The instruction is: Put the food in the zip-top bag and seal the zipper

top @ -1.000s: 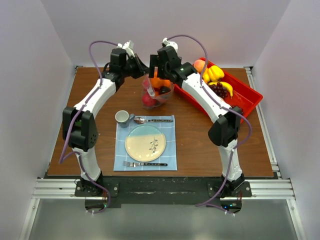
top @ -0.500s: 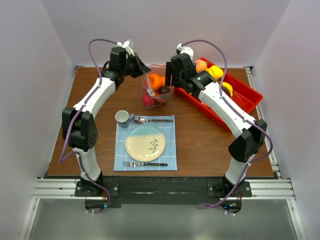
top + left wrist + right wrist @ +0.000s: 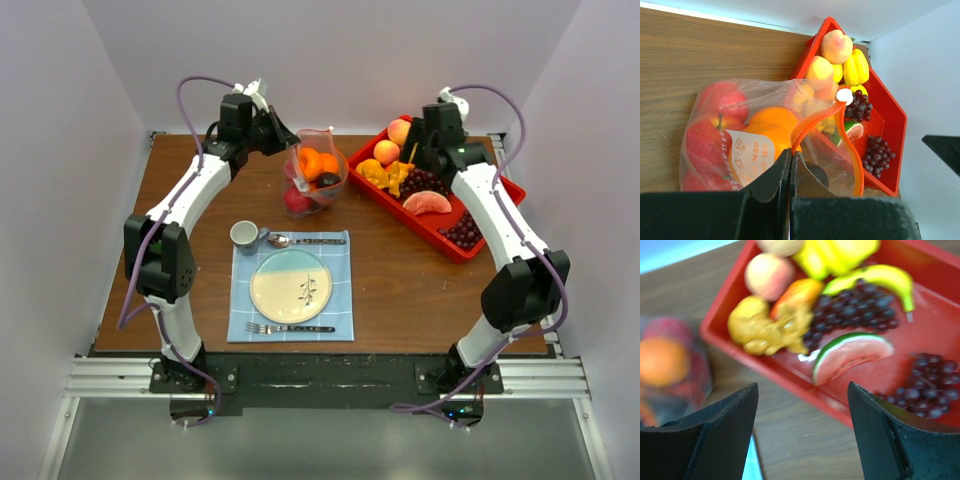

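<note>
In the top view, a grey cup stands at 10 o'clock from the plate, at the corner of the blue mat near the middle of the desk. The left claw reaches in from 9 o'clock to the bag. In the left wrist view its fingers are pressed together, clamped on the bag's near rim.

The bag stands upright at 12 o'clock from the plate with its mouth agape. Its zipper curves in an unsealed loop. Red apples and oranges lie inside it.

At 3 o'clock from the bag, just beside it, is the red tray. It holds a peach, yellow pieces, a watermelon slice and grapes.

The right claw hangs over the tray's far end. In the right wrist view its fingers are spread wide with nothing between them. Below them lie the watermelon slice, the yellow pieces, the grapes, the peach and a banana. That view is blurred.
</note>
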You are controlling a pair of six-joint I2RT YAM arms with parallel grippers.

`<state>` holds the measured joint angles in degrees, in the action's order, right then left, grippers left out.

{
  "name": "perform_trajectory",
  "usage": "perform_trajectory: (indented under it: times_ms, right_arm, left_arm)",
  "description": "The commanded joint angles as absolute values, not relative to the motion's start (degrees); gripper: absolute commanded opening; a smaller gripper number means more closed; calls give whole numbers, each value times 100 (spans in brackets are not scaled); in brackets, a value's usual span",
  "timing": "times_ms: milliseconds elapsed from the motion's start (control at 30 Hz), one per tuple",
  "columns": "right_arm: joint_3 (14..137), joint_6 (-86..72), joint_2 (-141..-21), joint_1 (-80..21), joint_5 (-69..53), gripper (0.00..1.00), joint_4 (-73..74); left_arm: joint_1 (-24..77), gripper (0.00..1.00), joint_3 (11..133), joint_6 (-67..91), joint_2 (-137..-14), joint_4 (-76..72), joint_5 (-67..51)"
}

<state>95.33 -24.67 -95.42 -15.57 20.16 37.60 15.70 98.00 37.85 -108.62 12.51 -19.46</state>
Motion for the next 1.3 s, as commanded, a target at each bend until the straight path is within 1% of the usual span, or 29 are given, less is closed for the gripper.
perform_trajectory:
  times_ms: [0, 100, 233, 467, 667, 700, 867, 900, 1000, 1267]
  right_arm:
    - [9352, -2505, -9632, -1135, 1355, 75, 3253]
    - [9351, -2426, -9983, -871, 890, 74, 2822]
    - [9711, -2400, -10589, -633, 309, 72, 2611]
    - [10344, -2557, -11486, -615, 194, 72, 2024]
    - [10581, -3058, -11935, -615, 385, 83, 1030]
    - [10686, -3128, -12110, -615, 465, 87, 985]
    - [11783, -3691, -12849, -624, 668, 94, 1326]
    - [11873, -3778, -12937, -624, 694, 97, 1327]
    - [12023, -4112, -13166, -624, 808, 99, 1248]
    - [12138, -4965, -13543, -642, 1019, 99, 809]
  left_arm:
    - [1521, 0, 10072, 3647, -10582, 1143, -1925]
    - [1521, 0, 10081, 3647, -10600, 1143, -1916]
    - [1521, 0, 10116, 3604, -10635, 1178, -1907]
    - [1521, 0, 10274, 3586, -10687, 1257, -1907]
    - [1521, 0, 10441, 3604, -10766, 1292, -1898]
    - [1521, 0, 10441, 3604, -10767, 1292, -1890]
    - [1521, 0, 10494, 3621, -10854, 1283, -1863]
    - [1521, 0, 10520, 3621, -10881, 1283, -1863]
    - [1521, 0, 10608, 3621, -10951, 1292, -1854]
    - [1521, 0, 10907, 3621, -11109, 1362, -1863]
